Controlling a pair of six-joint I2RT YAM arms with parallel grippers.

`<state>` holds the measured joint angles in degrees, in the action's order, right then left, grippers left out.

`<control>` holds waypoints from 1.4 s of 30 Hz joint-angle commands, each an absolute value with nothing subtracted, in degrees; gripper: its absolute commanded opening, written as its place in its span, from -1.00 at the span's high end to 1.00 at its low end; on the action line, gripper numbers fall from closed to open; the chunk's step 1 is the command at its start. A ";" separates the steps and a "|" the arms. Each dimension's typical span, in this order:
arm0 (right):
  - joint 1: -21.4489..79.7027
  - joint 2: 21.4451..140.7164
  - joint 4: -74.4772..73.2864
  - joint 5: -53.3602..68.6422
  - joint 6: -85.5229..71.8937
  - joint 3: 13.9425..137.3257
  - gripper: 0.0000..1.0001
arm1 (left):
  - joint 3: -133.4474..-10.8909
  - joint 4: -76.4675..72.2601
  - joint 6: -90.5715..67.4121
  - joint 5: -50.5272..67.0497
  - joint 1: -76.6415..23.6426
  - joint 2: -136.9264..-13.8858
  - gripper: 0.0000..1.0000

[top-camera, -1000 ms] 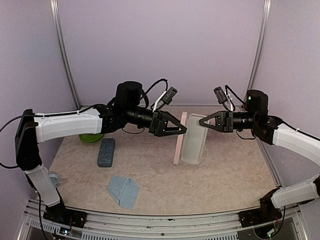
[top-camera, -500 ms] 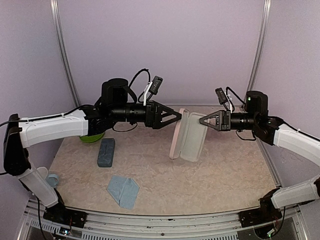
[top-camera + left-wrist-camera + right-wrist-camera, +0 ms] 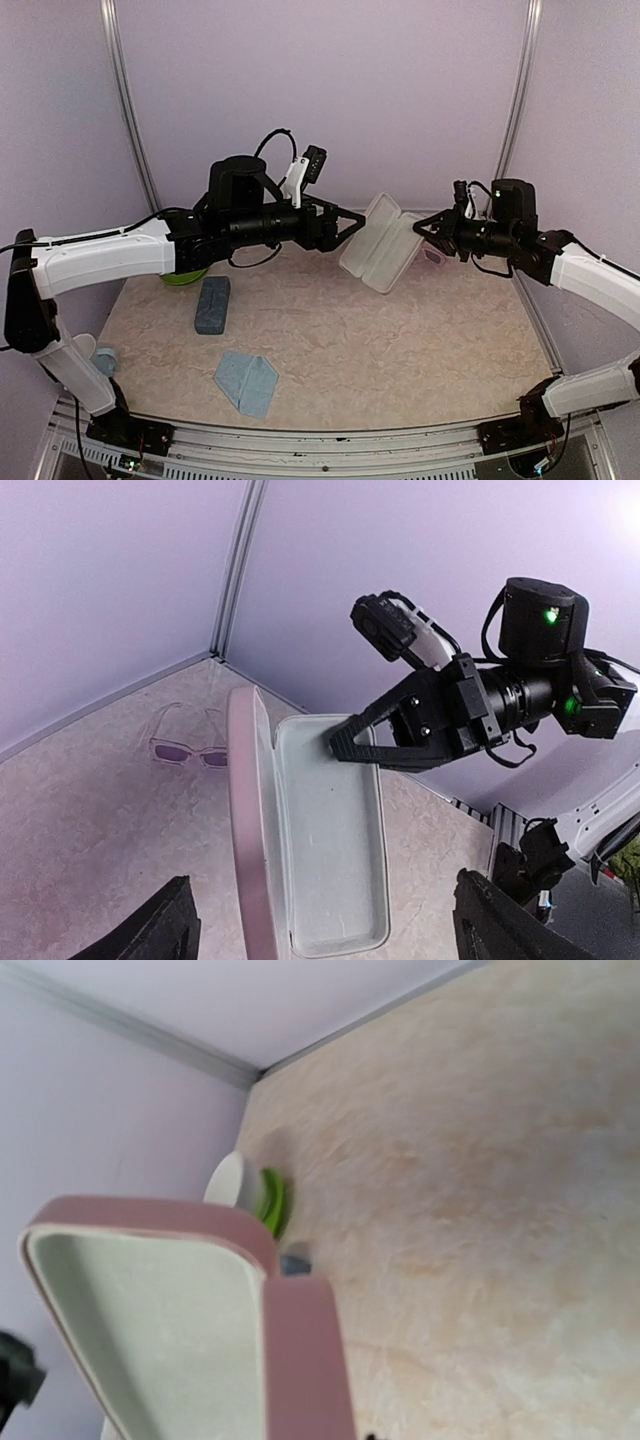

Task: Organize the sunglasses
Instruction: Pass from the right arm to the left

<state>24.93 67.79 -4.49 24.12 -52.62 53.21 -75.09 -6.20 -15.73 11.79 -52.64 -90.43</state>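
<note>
Top external view, single entry. Right gripper [image 3: 421, 228]: pressed together on the right-hand edge of the pink case [image 3: 380, 245]. The case hangs open in the air above the table [image 3: 330, 340], pale inside turned toward the external camera, long axis slanting from far and high to near and low. Left gripper [image 3: 352, 226]: fingers spread, nothing between them, tips just left of the case and apart from it. Sunglasses [image 3: 190, 752]: the clear-framed pair with purplish lenses, lying on the table at the far right, close to the back wall, beneath the right gripper as seen from above and beyond the case as the left wrist view has it. Their long axis runs roughly along the back wall; how the arms lie is too small to tell. Second pair: not seen in any view. Judgement: the right arm is the nearer to the sunglasses but is occupied with the case. The left gripper is free, yet the case hangs between it and the pair, so its reach would have to go under or around, toward the far right. Blue-grey case [image 3: 212, 303] and cloth [image 3: 246, 383]: near left, well apart from all this
</note>
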 commanded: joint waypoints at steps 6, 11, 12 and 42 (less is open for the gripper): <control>24.44 64.19 0.37 21.03 -60.23 48.30 1.00 | -87.39 4.92 -11.50 4.35 -54.04 -99.15 -0.64; 24.45 64.36 0.94 22.49 -58.06 47.79 1.00 | -92.64 10.94 -10.63 7.02 -53.97 -103.26 -0.57; 24.41 64.36 1.53 22.80 -58.09 47.47 1.00 | -93.41 11.88 -10.63 7.40 -53.96 -104.05 -0.55; 24.37 67.32 4.81 28.44 -51.20 48.61 0.72 | -95.54 12.95 -16.33 5.90 -54.32 -106.69 0.74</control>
